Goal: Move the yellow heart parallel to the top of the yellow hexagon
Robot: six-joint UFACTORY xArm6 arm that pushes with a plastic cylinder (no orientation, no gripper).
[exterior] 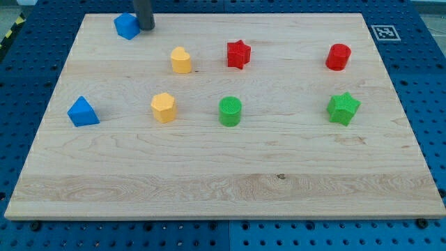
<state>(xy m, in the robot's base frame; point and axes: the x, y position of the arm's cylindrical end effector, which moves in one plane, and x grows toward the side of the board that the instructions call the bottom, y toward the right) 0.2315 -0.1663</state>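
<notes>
The yellow heart (181,60) sits on the wooden board (223,174), up and slightly right of the yellow hexagon (164,107). My tip (146,28) is near the view's top left, right beside a blue cube. The tip is up and to the left of the yellow heart, well apart from it.
A red star (238,54) lies right of the yellow heart. A red cylinder (339,57) is at the upper right. A green cylinder (230,111) and a green star (343,108) sit in the middle row. A blue triangle (83,112) is at the left.
</notes>
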